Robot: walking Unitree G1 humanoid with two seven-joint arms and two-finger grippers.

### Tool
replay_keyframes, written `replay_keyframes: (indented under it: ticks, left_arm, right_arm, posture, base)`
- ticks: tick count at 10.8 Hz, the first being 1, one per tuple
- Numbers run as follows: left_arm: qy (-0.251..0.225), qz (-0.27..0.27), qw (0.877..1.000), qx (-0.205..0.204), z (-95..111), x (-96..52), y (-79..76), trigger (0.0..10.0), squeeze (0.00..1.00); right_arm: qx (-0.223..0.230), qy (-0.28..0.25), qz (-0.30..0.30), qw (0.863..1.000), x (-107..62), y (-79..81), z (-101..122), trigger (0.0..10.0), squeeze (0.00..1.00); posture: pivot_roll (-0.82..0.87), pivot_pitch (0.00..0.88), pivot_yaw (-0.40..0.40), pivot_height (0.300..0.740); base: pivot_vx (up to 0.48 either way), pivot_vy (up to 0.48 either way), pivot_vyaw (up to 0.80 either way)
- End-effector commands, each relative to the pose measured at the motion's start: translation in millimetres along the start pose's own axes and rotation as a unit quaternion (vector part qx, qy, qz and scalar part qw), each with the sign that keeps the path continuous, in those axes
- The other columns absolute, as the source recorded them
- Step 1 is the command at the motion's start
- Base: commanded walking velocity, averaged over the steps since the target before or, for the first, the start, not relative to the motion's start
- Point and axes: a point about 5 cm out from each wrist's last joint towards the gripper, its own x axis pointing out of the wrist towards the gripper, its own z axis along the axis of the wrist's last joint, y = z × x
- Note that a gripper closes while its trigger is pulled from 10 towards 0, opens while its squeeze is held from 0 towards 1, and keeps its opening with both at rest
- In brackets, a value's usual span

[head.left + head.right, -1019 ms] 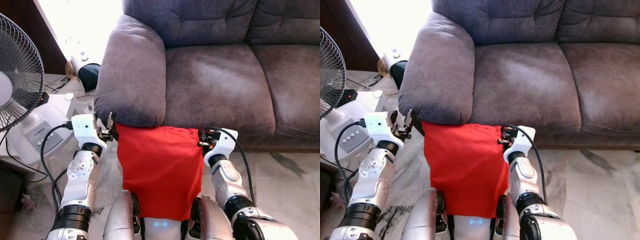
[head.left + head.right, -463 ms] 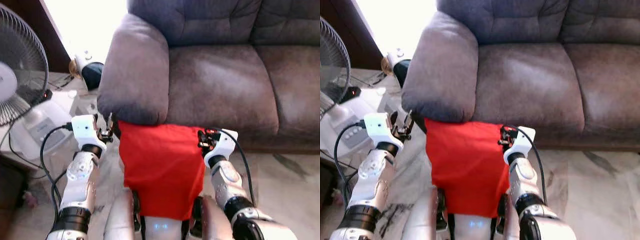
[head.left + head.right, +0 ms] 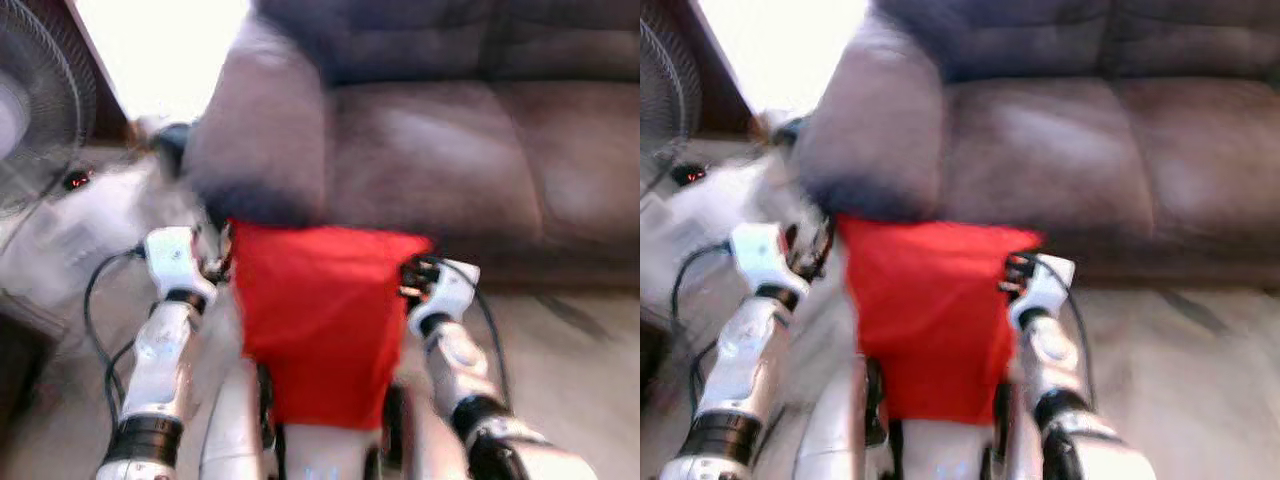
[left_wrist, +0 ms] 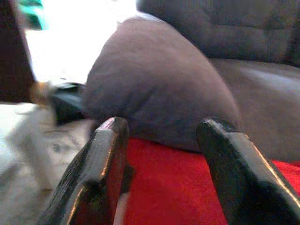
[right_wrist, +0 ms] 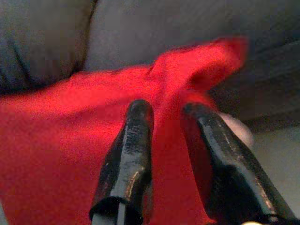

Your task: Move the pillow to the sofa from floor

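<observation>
Pillow [image 3: 318, 325], a red one, rests on the floor in the lower centre of the head frames, between the two arms in front of the robot's body, its top edge just below the front of the sofa's armrest [image 3: 262, 130]. Both head views are blurred, so fine detail is hard to read. The left gripper [image 3: 215, 262] sits at the pillow's upper left corner; its wrist view shows the two black fingers spread fairly wide with red fabric lying between and below them, and I cannot tell whether they actually pinch the cloth. The right gripper [image 3: 412, 277] is at the upper right corner, and its wrist view shows the fingers [image 5: 127, 154] close together with red fabric bunched between them, but still apart, not clamped on the pillow. The sofa [image 3: 450, 150] fills the upper right of the frame, its seat cushion well above the pillow's lower edge. To do this step well, I judge that both arms should grip the pillow and rise together, keeping the top edge level, until the pillow clears the seat front, then reach forward over the cushion rather than the armrest before letting go.
</observation>
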Motion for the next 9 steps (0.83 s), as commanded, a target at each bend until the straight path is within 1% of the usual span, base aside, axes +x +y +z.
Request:
replay_keyframes:
  ticks: [1,5,9]
  left_arm:
    - [0.021,0.004,1.0,0.007,-8.2,-6.2,3.2,10.0,0.0]
    - [0.022,0.006,1.0,0.008,-8.3,-7.0,4.0,10.0,0.0]
    - [0.024,0.007,1.0,0.009,-7.2,-5.8,4.3,10.0,0.0]
  right_arm:
    - [0.014,0.026,-0.005,1.0,-4.5,0.7,-13.2,10.0,1.0]
    - [0.016,0.031,-0.011,0.999,-1.4,2.2,-10.5,10.0,1.0]
    - [0.032,0.032,-0.004,0.999,2.6,5.5,-5.8,10.0,1.0]
  posture:
    - [0.23,0.252,0.023,0.572]
    - [0.23,0.259,0.024,0.572]
    - [0.22,0.308,0.035,0.572]
  base:
    - [0.0,0.0,0.0]
    - [0.0,0.0,0.0]
    - [0.0,0.0,0.0]
